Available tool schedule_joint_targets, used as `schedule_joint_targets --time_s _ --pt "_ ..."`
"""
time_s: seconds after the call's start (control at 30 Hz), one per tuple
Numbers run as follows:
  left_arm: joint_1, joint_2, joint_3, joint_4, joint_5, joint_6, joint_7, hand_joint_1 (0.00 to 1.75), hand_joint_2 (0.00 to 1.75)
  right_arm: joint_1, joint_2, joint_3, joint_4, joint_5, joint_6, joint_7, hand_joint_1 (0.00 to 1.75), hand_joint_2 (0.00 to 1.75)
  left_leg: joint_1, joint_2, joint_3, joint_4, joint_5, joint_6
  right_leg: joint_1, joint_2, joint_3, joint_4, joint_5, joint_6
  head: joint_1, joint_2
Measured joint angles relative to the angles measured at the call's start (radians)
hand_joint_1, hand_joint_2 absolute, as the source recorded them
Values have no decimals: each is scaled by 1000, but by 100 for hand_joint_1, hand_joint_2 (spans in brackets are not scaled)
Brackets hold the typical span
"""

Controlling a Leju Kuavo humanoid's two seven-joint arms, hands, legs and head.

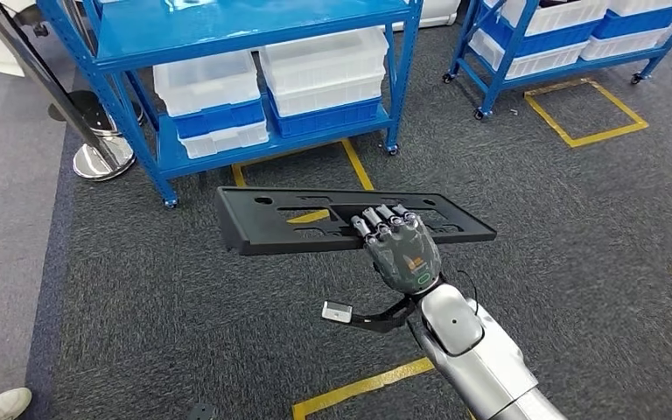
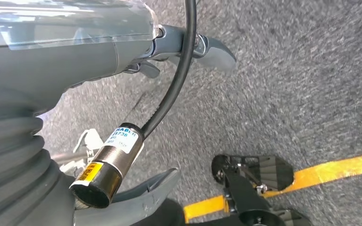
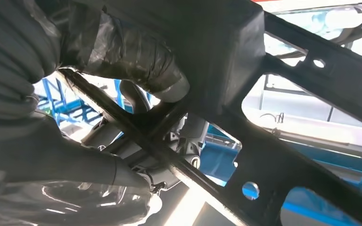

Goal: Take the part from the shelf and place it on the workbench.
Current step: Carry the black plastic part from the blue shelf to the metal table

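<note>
- Your right hand is out in front of you at the end of the silver arm, fingers curled over the near edge of the part and gripping it.
- The part is a long, flat black plastic panel with cut-out slots and small round holes; it's held roughly level above the floor, clear of the shelf, with most of its length sticking out to the left of the grip.
- From the right wrist camera you see the panel's underside close up, with a taped dark finger wrapped against it, so the hold is firm on both faces.
- The blue shelf stands just beyond the panel, with white bins and blue bins stacked on its lower level.
- A second blue shelf with more bins sits further off to the right.
- Under you is dark grey carpet marked with yellow tape lines.
- A chrome post with a round base stands left of the near shelf.
- Someone's white shoe is at the lower left corner of your head view.
- Your left hand hangs over the carpet in its wrist view; I can't tell whether its fingers are spread or curled.
</note>
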Motion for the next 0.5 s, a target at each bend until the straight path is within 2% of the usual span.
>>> schedule_joint_targets --time_s 0.07,0.1,0.13,0.17,0.2,0.23,0.27,0.33,0.37,0.43,0.47,0.5 --pt "1 0 2 0 0 0 1 0 175 -6 5 -3 6 0 0 -4 175 175 2 24 1 -9 7 6 -1 -46 -48 100 -57 10 5 0" --pt "2 0 3 0 0 -1 1 0 175 -7 8 -3 10 0 0 -4 175 175 2 36 -1 -7 7 7 -5 -59 -78 163 -85 15 6 0" --pt "4 0 4 0 0 -2 2 0 175 -7 9 -4 13 1 0 -4 175 175 2 48 -3 -6 6 7 -10 -68 -100 210 -99 19 7 0" --pt "4 0 4 0 0 -3 3 0 175 -5 10 -4 17 2 0 -4 175 175 3 61 -4 -4 5 6 -16 -74 -107 227 -96 24 7 0" --pt "5 0 5 0 0 -4 3 0 175 -4 11 -4 20 3 0 -3 175 175 5 72 -5 -1 4 3 -21 -79 -95 205 -75 28 7 0" --pt "4 0 5 0 -1 -6 3 0 175 -4 11 -5 23 4 0 -3 175 175 6 84 -5 3 1 -1 -25 -92 -64 149 -41 32 7 0" --pt "4 0 5 0 -2 -6 3 0 175 -4 12 -6 24 4 0 -1 175 175 6 94 -6 8 -3 -7 -25 -118 -28 81 -16 34 7 0" --pt "3 1 5 0 -4 -7 1 0 175 -5 14 -7 23 4 0 7 175 175 1 112 -7 19 -12 -21 -18 -154 17 -12 12 26 6 0" --pt "3 1 5 0 -6 -7 0 0 175 -5 14 -7 22 4 0 13 175 175 -2 121 -7 21 -14 -27 -14 -159 20 -24 10 19 5 0" --pt "3 1 5 0 -8 -7 -1 0 175 -4 14 -8 21 4 0 25 175 175 -2 139 -5 23 -19 -36 -14 -131 14 -23 15 4 4 0" --pt "2 1 5 0 -8 -7 -2 0 175 -4 13 -8 20 4 0 29 175 175 0 135 -6 30 -28 -41 -15 -119 12 -24 18 -3 4 0" --pt "2 1 5 0 -8 -7 -2 0 175 -4 13 -8 19 5 0 33 175 175 3 117 -13 52 -47 -45 -16 -108 11 -26 21 -10 4 0"
